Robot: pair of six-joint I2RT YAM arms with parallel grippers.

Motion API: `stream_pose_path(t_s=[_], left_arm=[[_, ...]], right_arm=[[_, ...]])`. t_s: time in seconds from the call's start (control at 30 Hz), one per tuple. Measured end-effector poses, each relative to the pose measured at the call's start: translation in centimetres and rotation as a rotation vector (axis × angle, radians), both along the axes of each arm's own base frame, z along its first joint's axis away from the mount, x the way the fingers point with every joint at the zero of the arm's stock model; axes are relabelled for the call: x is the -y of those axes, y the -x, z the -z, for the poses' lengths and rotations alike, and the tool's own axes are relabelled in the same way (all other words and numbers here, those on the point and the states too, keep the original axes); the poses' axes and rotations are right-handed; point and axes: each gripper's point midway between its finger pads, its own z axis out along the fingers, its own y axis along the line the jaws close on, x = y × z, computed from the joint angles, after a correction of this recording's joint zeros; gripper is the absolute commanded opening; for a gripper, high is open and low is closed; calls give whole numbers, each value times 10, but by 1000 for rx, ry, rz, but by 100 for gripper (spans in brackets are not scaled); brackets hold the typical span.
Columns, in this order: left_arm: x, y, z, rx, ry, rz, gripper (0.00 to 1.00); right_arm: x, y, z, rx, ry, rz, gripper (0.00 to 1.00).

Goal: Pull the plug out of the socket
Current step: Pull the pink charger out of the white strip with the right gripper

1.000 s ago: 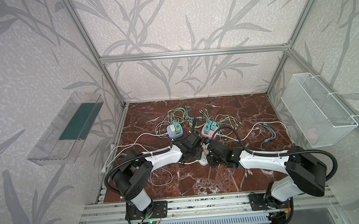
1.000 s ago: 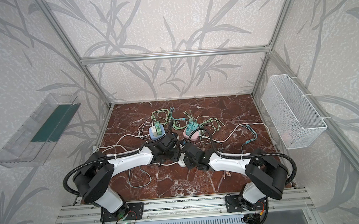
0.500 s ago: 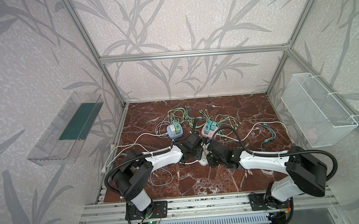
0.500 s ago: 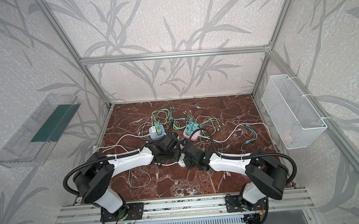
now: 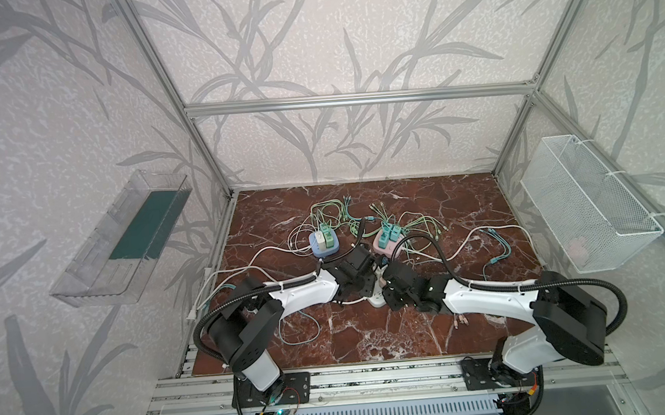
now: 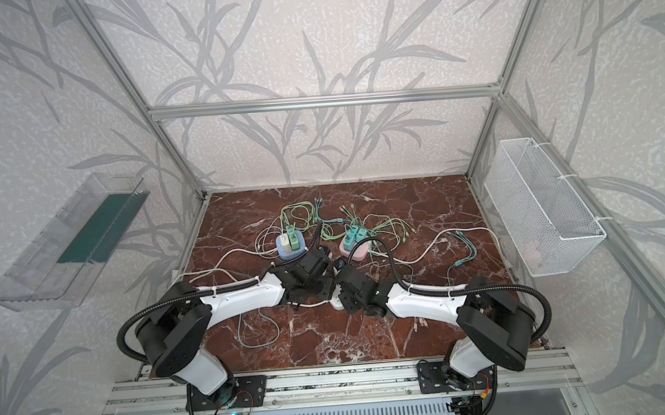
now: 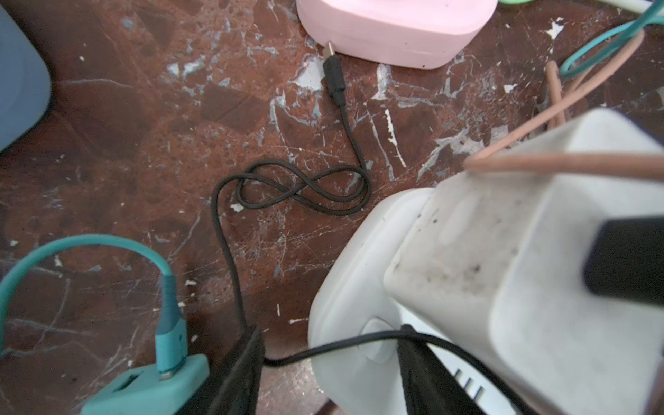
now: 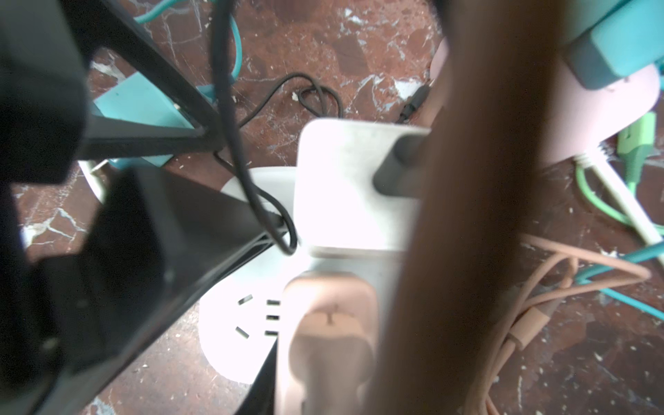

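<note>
Grasp seems made: right gripper [image 5: 389, 292], at the socket's [image 5: 376, 302] 3 o'clock, clamps the plug [image 8: 327, 334]. Left gripper [image 7: 330, 359], half-open at 10 o'clock, pins the socket. Next: pull straight up.

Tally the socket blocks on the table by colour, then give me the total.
blue socket block: 1
pink socket block: 1
white socket block: 1
Total: 3
</note>
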Motion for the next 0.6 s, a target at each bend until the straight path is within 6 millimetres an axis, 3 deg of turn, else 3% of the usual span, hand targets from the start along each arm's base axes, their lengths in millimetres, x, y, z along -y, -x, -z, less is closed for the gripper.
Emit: stream_pose_path(t_s=[0.6], left_arm=[[-1,-1,0,10,-7,-3,60]], right_arm=[[-2,-6,-23,44,-62,5,8]])
